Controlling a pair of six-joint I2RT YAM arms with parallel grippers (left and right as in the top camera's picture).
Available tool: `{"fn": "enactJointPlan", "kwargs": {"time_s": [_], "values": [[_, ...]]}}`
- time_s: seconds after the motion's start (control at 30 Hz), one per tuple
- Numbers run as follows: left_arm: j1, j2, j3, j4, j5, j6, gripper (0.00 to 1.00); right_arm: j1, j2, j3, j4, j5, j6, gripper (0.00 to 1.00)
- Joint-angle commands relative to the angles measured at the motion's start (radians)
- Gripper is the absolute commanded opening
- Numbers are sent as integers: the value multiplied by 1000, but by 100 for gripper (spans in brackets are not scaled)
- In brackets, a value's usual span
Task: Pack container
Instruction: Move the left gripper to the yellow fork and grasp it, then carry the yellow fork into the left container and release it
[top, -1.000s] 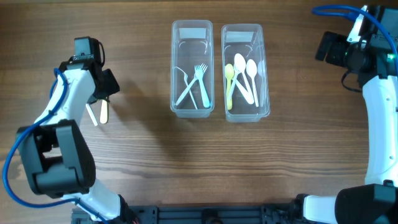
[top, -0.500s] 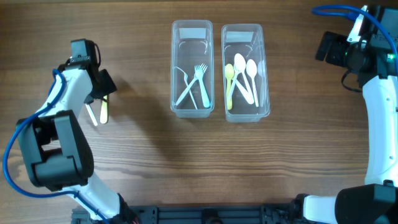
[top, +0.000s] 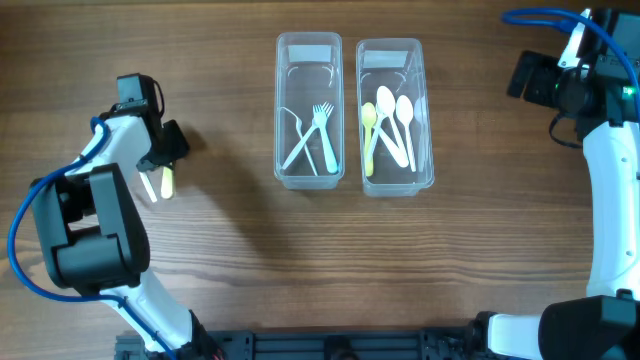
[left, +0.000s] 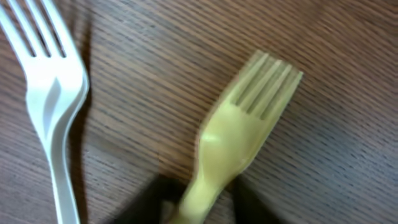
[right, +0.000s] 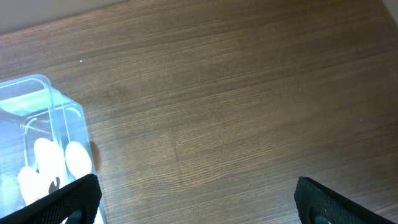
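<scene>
A yellow plastic fork (top: 166, 182) lies on the wooden table at the far left, next to a white fork (top: 148, 185). My left gripper (top: 160, 158) is down over them. In the left wrist view its dark fingers (left: 199, 208) are closed in on the handle of the yellow fork (left: 242, 130), with the white fork (left: 53, 106) beside it. A clear container (top: 309, 42) holds three white forks. A second clear container (top: 390, 45) holds white spoons and a yellow one. My right gripper (right: 199, 202) is open and empty, at the far right (top: 525, 75).
The two containers stand side by side at the table's back middle. The right wrist view shows a corner of the spoon container (right: 59, 109) and bare wood.
My left arm has shifted slightly and settled over the yellow fork's handle. The forks have barely moved. The right arm has not moved.
</scene>
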Motion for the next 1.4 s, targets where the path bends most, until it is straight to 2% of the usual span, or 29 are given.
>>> {"fn": "enactJointPlan", "kwargs": {"time_s": [0.0,0.33,0.53,0.73,0.9,1.1,1.37], "values": [[3,45,-14,-11,56,21,4,-2,5,3,1,14,-6,100],[3,-22,2,-54,67,20,4,-2,6,3,1,14,-6,100],[-2,-177,66,-132,84,12,4,-2,5,3,1,14,-6,100],[-42,-370,74,-145,117,-10,4,-2,6,3,1,14,-6,100],[-161,-487,74,-151,187,-12,4,-2,6,3,1,14,-7,100],[-381,-515,74,-106,189,-37,4,-2,5,3,1,14,-6,100],[-615,-479,74,0,79,-71,4,-2,6,3,1,14,-7,100]]}}
